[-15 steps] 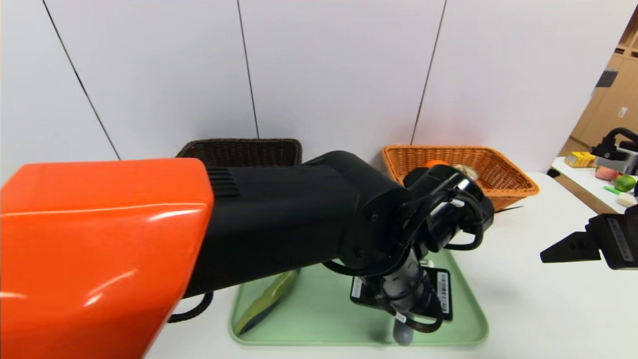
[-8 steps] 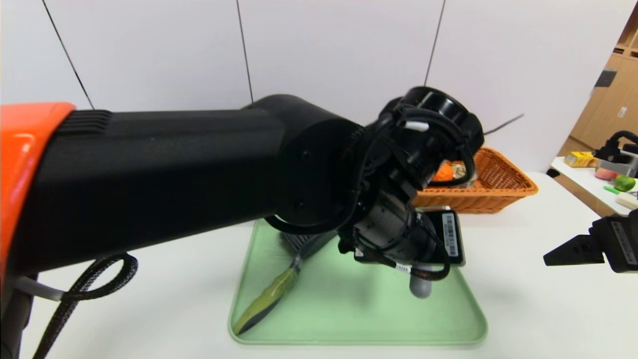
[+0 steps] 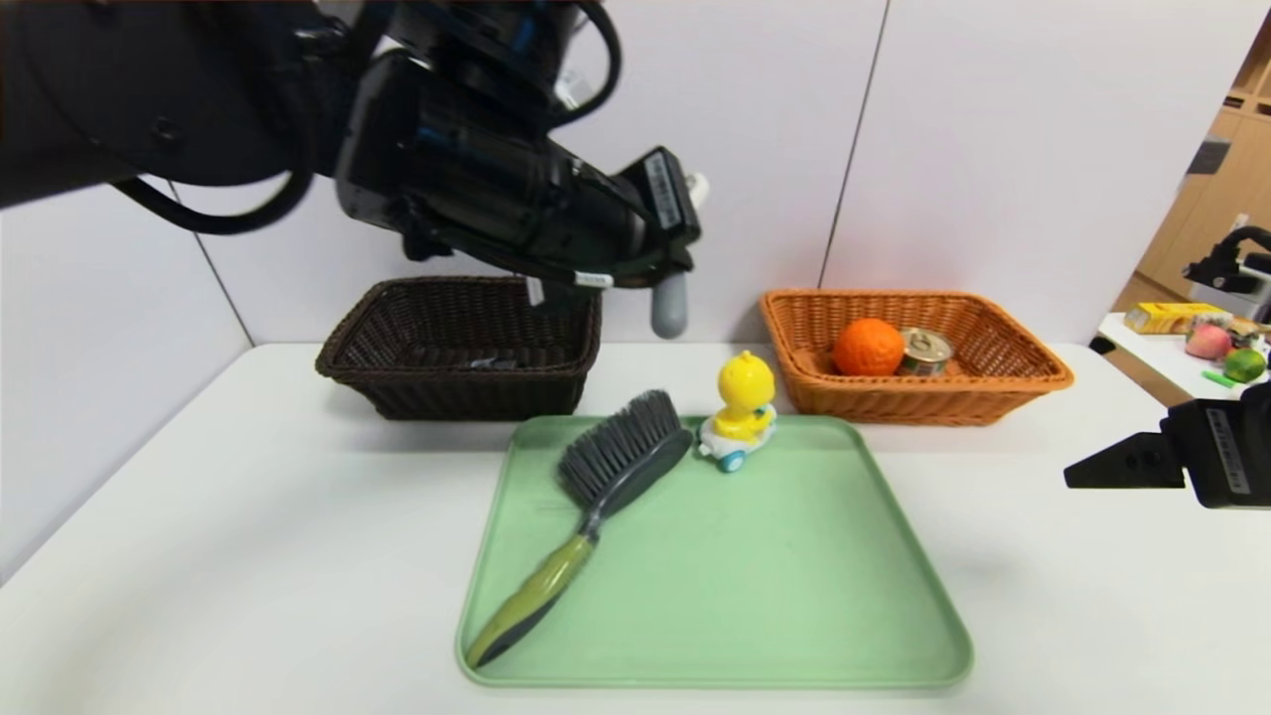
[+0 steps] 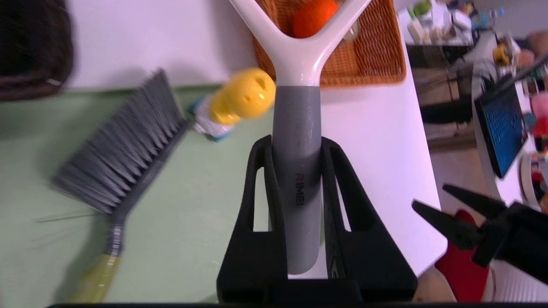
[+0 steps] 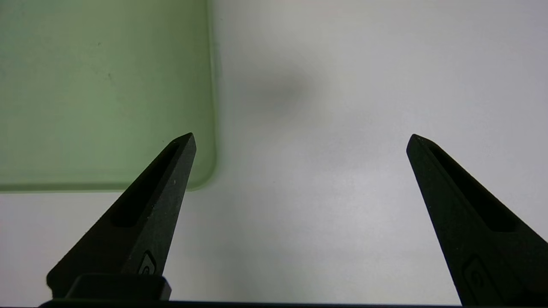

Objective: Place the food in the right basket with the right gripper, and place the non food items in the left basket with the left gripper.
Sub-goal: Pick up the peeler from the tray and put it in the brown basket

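Observation:
My left gripper point(image 3: 680, 233) is shut on the grey handle of a white Y-shaped peeler point(image 4: 296, 141). It holds the peeler high in the air, just right of the dark left basket point(image 3: 467, 348). A grey brush with a green handle point(image 3: 606, 477) and a yellow duck toy point(image 3: 740, 407) lie on the green tray point(image 3: 894, 596). The orange right basket point(image 3: 993, 387) holds an orange point(image 3: 867, 346) and a can point(image 3: 923, 350). My right gripper point(image 3: 1102, 467) is open and empty above the table, right of the tray point(image 5: 107, 85).
The left wrist view shows the brush point(image 4: 124, 141), the duck point(image 4: 244, 96) and the orange basket point(image 4: 376, 51) below. A side table with small items point(image 3: 1211, 348) stands at the far right. White wall panels close the back.
My left arm has risen from low over the tray and swung up and left with the peeler, uncovering the brush and duck. The right gripper has hardly moved.

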`<state>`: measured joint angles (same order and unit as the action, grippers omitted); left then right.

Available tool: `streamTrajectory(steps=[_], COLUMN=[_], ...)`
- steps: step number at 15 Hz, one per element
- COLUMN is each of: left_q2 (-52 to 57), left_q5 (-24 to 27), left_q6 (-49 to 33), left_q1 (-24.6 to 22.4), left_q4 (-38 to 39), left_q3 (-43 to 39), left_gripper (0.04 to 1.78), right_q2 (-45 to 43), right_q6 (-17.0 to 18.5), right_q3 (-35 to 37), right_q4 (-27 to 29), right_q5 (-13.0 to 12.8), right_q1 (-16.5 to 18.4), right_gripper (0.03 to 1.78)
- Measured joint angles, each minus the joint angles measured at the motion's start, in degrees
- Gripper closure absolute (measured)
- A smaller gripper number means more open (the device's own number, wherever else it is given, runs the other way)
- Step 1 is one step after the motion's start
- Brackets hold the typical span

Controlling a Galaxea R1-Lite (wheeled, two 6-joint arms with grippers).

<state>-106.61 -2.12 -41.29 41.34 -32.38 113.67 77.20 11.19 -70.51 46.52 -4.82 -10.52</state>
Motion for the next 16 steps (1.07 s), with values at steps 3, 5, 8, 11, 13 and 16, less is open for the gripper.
streamTrajectory(steps=[3, 5, 8, 11, 13, 16], left_q2=[2.63, 2.50, -0.54, -4.97, -8.30, -12.41], left_q5=[-2.01, -2.67, -3.77, -3.85, -3.89, -3.88], left_q6=[2.40, 4.19, 5.88, 7.94, 9.09, 10.34], left_q1=[-9.78, -15.52, -22.05, -26.21, -28.31, -29.85], left_q4=[-0.17, 0.13, 0.66, 2.04, 3.55, 4.52], left_q3=[-2.47, -3.46, -3.77, -3.69, -3.46, -2.43], left_gripper=[1.55, 1.55, 1.55, 1.55, 1.55, 1.55], right_q2=[0.00, 0.06, 0.09, 0.06, 0.05, 0.00], right_q6=[-0.15, -0.22, -0.22, -0.04, -0.01, 0.00], right_q3=[0.01, 0.01, 0.61, 0.80, 0.83, 1.08], right_q4=[-0.02, -0.02, -0.05, -0.35, -0.44, -0.46], right_q5=[0.09, 0.11, 0.09, 0.18, 0.18, 0.18], right_q1=[0.00, -0.02, 0.07, 0.27, 0.33, 0.35], right_gripper=[0.11, 0.11, 0.11, 0.11, 0.11, 0.11])
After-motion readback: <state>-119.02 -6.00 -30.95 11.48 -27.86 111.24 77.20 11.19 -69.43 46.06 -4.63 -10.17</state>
